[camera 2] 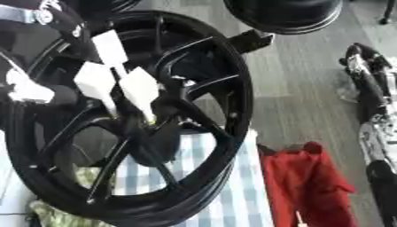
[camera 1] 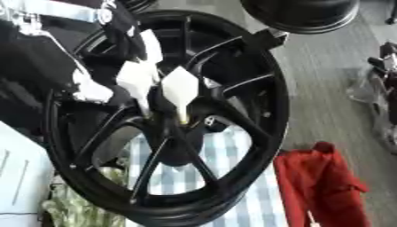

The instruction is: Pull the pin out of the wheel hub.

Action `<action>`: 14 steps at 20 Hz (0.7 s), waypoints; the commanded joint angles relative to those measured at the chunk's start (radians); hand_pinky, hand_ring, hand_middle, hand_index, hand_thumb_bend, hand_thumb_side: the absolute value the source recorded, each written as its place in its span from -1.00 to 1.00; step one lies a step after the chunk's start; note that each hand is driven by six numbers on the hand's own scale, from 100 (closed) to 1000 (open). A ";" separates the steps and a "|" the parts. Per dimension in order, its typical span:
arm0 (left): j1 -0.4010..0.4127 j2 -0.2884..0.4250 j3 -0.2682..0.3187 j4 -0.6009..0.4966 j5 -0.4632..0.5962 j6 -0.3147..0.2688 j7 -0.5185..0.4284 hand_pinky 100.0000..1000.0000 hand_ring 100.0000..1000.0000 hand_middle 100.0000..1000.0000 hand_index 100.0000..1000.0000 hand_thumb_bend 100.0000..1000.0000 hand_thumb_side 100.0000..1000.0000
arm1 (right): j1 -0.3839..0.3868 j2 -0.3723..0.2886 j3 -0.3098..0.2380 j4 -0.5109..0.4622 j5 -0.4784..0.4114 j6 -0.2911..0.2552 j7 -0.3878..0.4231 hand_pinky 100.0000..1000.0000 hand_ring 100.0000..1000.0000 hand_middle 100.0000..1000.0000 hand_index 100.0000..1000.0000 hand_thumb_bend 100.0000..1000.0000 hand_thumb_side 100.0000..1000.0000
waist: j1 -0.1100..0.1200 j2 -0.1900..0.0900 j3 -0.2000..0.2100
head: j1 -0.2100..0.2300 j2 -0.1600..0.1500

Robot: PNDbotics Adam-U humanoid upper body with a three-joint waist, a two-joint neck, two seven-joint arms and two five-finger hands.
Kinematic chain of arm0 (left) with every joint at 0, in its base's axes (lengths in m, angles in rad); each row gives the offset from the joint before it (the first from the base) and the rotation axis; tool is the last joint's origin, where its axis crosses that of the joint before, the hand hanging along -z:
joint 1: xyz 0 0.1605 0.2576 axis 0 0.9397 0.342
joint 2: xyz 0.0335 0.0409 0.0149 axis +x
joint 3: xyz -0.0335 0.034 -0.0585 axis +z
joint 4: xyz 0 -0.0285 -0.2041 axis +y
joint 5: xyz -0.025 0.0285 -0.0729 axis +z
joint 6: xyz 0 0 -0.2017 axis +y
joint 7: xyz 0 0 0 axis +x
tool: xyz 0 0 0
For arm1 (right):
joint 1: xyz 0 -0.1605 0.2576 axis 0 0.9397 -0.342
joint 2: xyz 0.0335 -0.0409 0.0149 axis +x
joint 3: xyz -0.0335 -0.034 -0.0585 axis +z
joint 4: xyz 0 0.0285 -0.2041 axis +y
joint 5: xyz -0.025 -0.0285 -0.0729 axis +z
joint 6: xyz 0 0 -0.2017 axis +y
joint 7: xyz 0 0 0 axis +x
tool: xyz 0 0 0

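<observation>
Lying on a checked cloth [camera 1: 225,153] over grey floor [camera 1: 325,106], the wheel hub [camera 1: 167,119]; left hand [camera 1: 159,82] reaching down to it.

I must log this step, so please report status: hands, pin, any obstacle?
Left hand at wheel hub, fingers pointing down at it. Pin not discernible. Right hand at the right edge, away from the wheel. Nothing blocking the hub.

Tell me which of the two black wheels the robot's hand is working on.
The large spoked wheel filling the foreground, lying flat over the checked cloth. The left hand reaches down to its hub. The other wheel sits apart at the top edge, untouched.
</observation>
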 commanded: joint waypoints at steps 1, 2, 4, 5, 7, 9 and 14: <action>-0.009 0.024 0.019 0.001 -0.011 -0.004 0.000 0.54 0.40 0.28 0.55 -0.45 -0.21 | -0.007 -0.039 -0.001 -0.010 0.006 0.001 0.002 0.88 0.54 0.68 0.59 -0.83 -0.24 | -0.003 -0.014 -0.001 | -0.001 -0.007; -0.009 0.023 0.021 0.002 -0.012 -0.004 0.000 0.54 0.40 0.28 0.55 -0.46 -0.22 | -0.007 -0.039 -0.001 -0.010 0.007 0.001 0.002 0.88 0.54 0.68 0.59 -0.83 -0.23 | -0.003 -0.013 -0.001 | -0.001 -0.007; -0.008 0.023 0.024 0.004 -0.015 -0.002 0.000 0.54 0.39 0.27 0.55 -0.47 -0.22 | -0.008 -0.038 -0.001 -0.010 0.007 0.002 0.002 0.88 0.54 0.68 0.59 -0.83 -0.23 | -0.004 -0.013 -0.001 | -0.001 -0.008; -0.007 0.023 0.025 0.006 -0.018 -0.001 0.000 0.54 0.39 0.27 0.55 -0.48 -0.22 | -0.008 -0.038 -0.001 -0.010 0.007 0.002 0.002 0.88 0.54 0.68 0.59 -0.83 -0.23 | -0.004 -0.013 -0.001 | -0.001 -0.009; -0.005 0.023 0.024 0.010 -0.022 0.000 0.000 0.53 0.38 0.26 0.54 -0.49 -0.20 | -0.008 -0.038 -0.001 -0.011 0.007 0.002 0.001 0.88 0.54 0.68 0.59 -0.84 -0.23 | -0.004 -0.012 -0.002 | -0.001 -0.008; -0.003 0.023 0.023 0.014 -0.024 0.002 0.000 0.52 0.37 0.25 0.53 -0.50 -0.19 | -0.008 -0.038 -0.002 -0.011 0.007 0.002 0.000 0.88 0.54 0.68 0.59 -0.84 -0.23 | -0.004 -0.012 -0.002 | -0.001 -0.008; -0.001 0.021 0.023 0.021 -0.027 0.013 0.000 0.51 0.35 0.22 0.52 -0.49 -0.08 | -0.008 -0.038 -0.002 -0.010 0.007 0.002 -0.002 0.88 0.54 0.68 0.59 -0.84 -0.23 | -0.005 -0.011 -0.002 | 0.000 -0.008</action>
